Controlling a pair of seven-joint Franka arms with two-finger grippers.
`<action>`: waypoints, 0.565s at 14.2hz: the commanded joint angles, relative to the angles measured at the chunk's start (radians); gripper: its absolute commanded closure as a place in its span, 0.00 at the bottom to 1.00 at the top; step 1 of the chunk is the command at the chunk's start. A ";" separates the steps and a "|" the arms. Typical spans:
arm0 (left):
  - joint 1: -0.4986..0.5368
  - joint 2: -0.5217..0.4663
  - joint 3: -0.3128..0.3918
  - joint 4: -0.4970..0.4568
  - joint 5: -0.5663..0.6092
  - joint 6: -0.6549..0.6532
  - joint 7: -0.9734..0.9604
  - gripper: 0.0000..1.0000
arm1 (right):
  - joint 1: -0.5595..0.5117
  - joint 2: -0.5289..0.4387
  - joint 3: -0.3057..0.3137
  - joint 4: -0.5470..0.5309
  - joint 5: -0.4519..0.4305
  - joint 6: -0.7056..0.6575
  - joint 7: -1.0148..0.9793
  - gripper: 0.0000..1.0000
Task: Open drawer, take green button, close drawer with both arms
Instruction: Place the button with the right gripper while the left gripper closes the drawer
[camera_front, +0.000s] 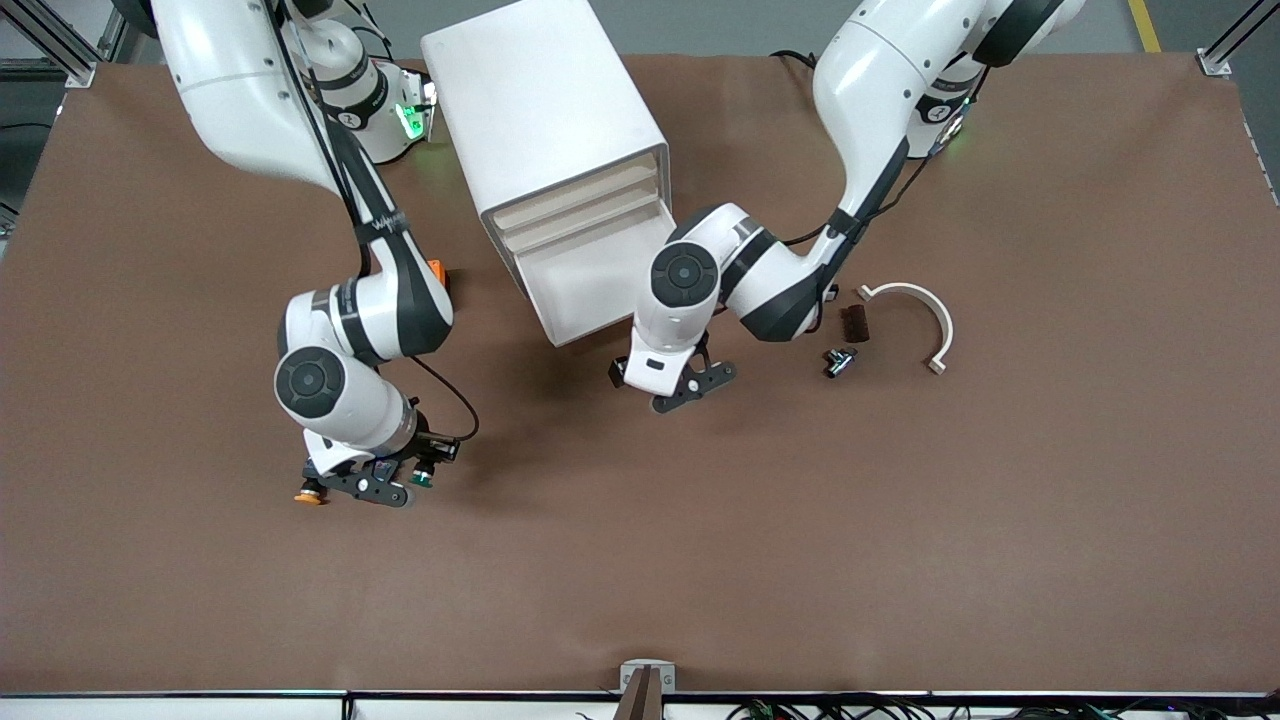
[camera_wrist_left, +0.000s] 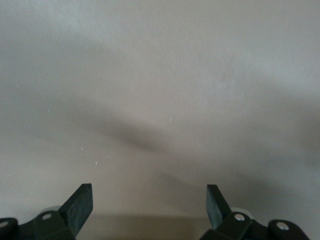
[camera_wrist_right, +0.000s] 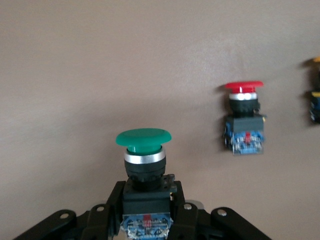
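- The right end effector (camera_wrist_right: 146, 220) is clamped on the green-capped button (camera_wrist_right: 144, 159), low over the counter (camera_front: 700, 560) toward the right arm's end.
- The left end effector (camera_front: 690, 385), fingers spread and empty, hangs just in front of the drawer (camera_front: 600, 285), the lowest one, pulled open. It's the nearer arm for the closing push.
- The red-capped button (camera_wrist_right: 243, 117) lies apart; nothing blocks the drawer front.

Robotics lab: two arms (camera_front: 300, 120), aluminium framing (camera_front: 60, 45)
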 joint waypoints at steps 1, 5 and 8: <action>-0.019 -0.027 -0.003 -0.053 0.023 0.022 -0.019 0.00 | -0.040 0.038 0.018 0.017 0.000 0.034 -0.071 0.94; -0.058 -0.032 -0.004 -0.076 0.014 0.026 -0.019 0.00 | -0.044 0.055 0.018 0.018 -0.001 0.034 -0.078 0.93; -0.081 -0.029 -0.016 -0.082 0.005 0.036 -0.021 0.00 | -0.034 0.081 0.019 0.026 -0.006 0.038 -0.078 0.93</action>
